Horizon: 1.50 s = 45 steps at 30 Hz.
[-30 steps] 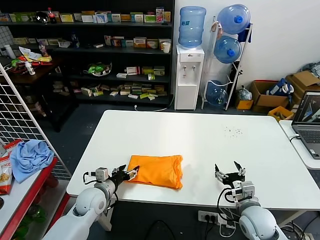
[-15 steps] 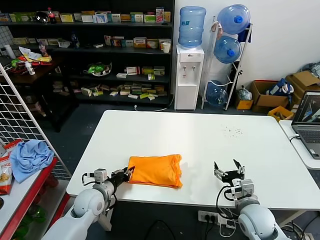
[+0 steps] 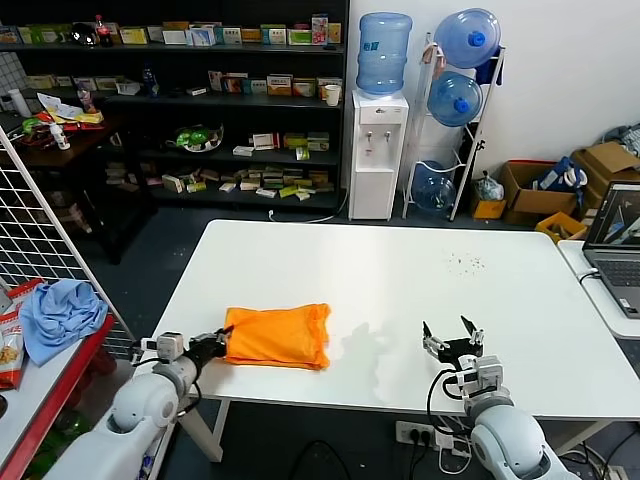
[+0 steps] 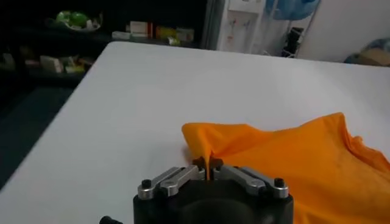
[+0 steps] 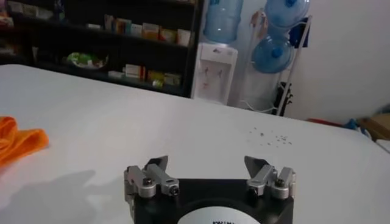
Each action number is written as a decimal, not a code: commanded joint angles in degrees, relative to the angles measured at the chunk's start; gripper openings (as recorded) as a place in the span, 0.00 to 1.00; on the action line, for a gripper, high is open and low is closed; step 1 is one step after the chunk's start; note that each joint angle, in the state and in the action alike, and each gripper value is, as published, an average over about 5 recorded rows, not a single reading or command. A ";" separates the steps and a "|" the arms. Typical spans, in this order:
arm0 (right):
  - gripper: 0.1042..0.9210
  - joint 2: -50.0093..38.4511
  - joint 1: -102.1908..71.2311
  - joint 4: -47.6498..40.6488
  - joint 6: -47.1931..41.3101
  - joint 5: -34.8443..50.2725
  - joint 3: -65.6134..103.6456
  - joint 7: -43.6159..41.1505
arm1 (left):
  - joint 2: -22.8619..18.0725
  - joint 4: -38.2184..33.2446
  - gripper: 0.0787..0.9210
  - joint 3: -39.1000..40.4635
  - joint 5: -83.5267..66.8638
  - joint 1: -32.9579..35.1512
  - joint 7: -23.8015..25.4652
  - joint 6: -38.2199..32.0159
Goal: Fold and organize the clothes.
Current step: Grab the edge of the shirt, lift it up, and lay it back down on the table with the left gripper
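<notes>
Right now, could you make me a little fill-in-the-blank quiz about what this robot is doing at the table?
1. The left gripper is shut on the edge of the ____ T-shirt.
2. The right gripper is ____ and holds nothing.
3. The T-shirt lies on the ____ table.

Missing words: orange; open; white

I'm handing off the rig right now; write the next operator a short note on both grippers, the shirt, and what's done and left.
Left gripper: jaws shut on the near-left edge of the orange T-shirt, at the table's near-left corner.
Right gripper: jaws open, empty, waiting over the table's near-right part, apart from the shirt.
Shirt: folded into a compact bundle, lying flat on the table, lettering not visible.
Done: folding looks largely complete.
Left: likely place the bundle in its final spot, release, neaten if needed.
</notes>
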 commanded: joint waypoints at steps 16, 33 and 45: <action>0.88 0.18 0.95 -0.53 0.23 0.22 -1.24 -0.03 | 18.63 14.08 0.05 -11.97 44.14 -1.90 6.21 -12.32; 0.88 0.41 0.45 -1.61 0.76 0.27 -0.75 -0.21 | 17.76 16.37 0.05 -7.83 52.86 -6.98 4.99 -16.34; 0.88 0.49 -0.54 -1.02 0.61 -0.33 -0.34 -0.14 | 10.75 1.47 0.05 -3.54 31.22 -3.71 2.88 -5.28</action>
